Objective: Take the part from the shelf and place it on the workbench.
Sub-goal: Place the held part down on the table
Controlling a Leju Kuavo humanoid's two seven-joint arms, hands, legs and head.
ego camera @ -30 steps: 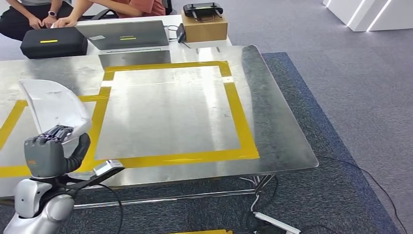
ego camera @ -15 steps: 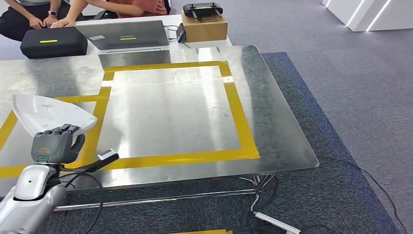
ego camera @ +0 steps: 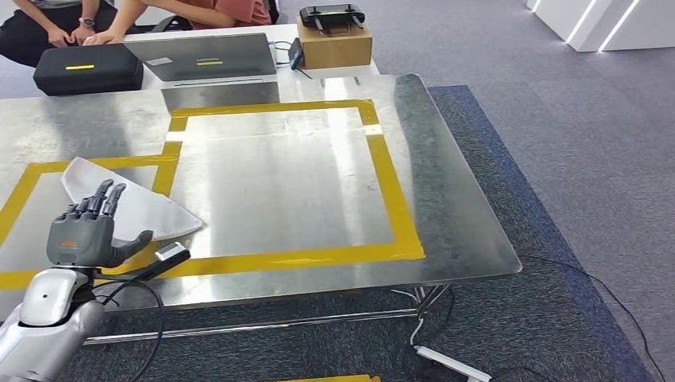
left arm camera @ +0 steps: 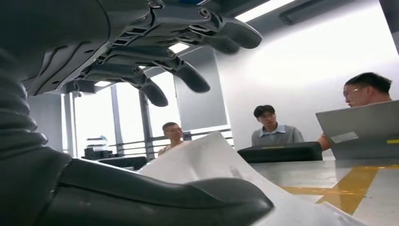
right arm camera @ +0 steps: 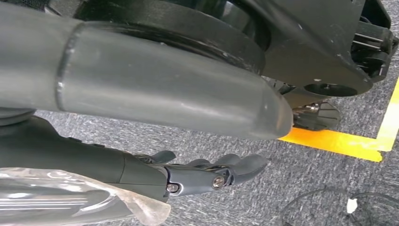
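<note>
One white part [ego camera: 131, 208] lies flat on the steel workbench [ego camera: 446, 207] at about nine o'clock in the head view, its far edge crossing the yellow tape [ego camera: 382, 171] that frames the left-hand box. At seven o'clock the left hand [ego camera: 86, 235] hovers at the part's near edge, fingers spread and raised, thumb out to the side, holding nothing; whether a fingertip brushes the plastic cannot be told. From the left wrist camera the fingers [left arm camera: 188, 77] arch well above the thumb [left arm camera: 155, 190], with the white sheet lying loose beyond them. At eleven o'clock a black case [ego camera: 87, 68] sits beside a grey laptop [ego camera: 205, 56], and people's hands [ego camera: 95, 36] rest near them. Toward twelve o'clock a cardboard box [ego camera: 334, 44] carries a black controller [ego camera: 331, 14]. On the right, grey carpet [ego camera: 573, 159] runs past the bench edge. The right hand [right arm camera: 202, 174] hangs over that carpet, fingers loosely apart and holding nothing, near an orange floor stripe [right arm camera: 343, 141].
</note>
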